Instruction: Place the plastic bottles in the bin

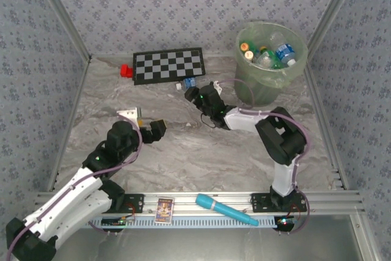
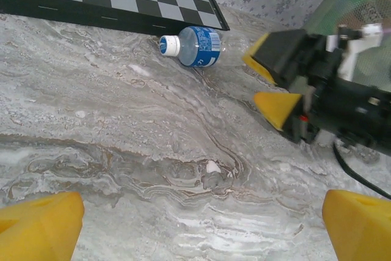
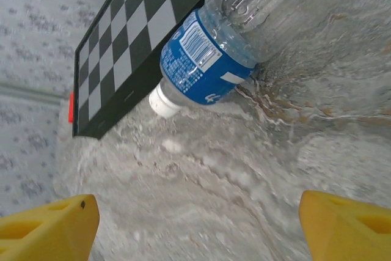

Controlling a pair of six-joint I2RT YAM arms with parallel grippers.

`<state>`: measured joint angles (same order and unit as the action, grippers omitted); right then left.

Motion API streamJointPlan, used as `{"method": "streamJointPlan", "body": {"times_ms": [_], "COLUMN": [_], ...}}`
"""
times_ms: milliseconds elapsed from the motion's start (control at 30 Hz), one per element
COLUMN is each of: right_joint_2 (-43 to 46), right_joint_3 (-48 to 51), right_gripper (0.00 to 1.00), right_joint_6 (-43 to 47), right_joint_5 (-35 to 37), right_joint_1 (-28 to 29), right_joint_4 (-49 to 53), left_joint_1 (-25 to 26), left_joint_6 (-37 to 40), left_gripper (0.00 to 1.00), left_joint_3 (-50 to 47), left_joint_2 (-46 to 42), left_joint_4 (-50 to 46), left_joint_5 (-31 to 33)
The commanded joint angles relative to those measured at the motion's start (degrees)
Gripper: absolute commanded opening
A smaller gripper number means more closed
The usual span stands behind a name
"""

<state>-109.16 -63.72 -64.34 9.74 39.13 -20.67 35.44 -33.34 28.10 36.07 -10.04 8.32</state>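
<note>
From above, the blue-labelled bottle (image 1: pixel 188 82) lies on its side just off the near right corner of the chessboard (image 1: pixel 169 65); the bin (image 1: pixel 249 84) stands well to the right of the board, with other bottles (image 1: pixel 272 53) already inside; the right gripper (image 1: pixel 197 94) sits just nearward of the bottle, while the left gripper (image 1: pixel 151 128) waits well off the board's near edge.

From the left wrist, the bottle's white cap points along the board's near edge, close to it; whether it touches, I cannot tell; the left gripper's yellow fingers (image 2: pixel 40 227) stand fully apart with nothing between them; the right gripper shows its jaws apart and empty, aimed at the bottle's clear end.

From the right wrist, the bottle fills the space ahead of the spread, empty fingers (image 3: pixel 345 227), its clear body dented; it looks empty, so likely very light, thin-walled and springy, smooth enough to roll or skid toward the board when nudged; a squeeze across the labelled band near the shoulder, where the wall seems firmer, looks the safest hold.
</note>
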Motion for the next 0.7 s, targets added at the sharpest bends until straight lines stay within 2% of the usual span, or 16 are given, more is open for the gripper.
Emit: {"method": "streamJointPlan", "body": {"times_ms": [0,200,400,667], "right_joint_2": [-4.97,-11.56,-17.32,-22.56], "right_joint_3": [-5.01,-12.75,-18.32,-23.5], "right_gripper": [0.86,0.85,0.84,0.84], "right_joint_6": [-9.75,-15.91,-23.85,-26.1], "right_joint_5": [3.1,7.74,7.23,6.48], "right_joint_1": [-0.11,-0.87,-2.7,-5.23], "right_joint_4": [-0.63,2.17,6.37,7.35], "left_joint_1": [-0.44,-0.39,-0.39,-0.38], "left_joint_6": [-1.35,-1.29,-1.36,-1.37], "left_gripper": [1.0,1.0,1.0,1.0], "left_joint_3": [-1.23,-1.94,-2.67,-2.96], "left_joint_2": [-3.4,-7.73,-10.13,-10.94], "left_joint_4": [-1.7,-4.22,-4.84,-5.22], "left_joint_5": [-1.74,-2.15,-2.12,-2.51]}}
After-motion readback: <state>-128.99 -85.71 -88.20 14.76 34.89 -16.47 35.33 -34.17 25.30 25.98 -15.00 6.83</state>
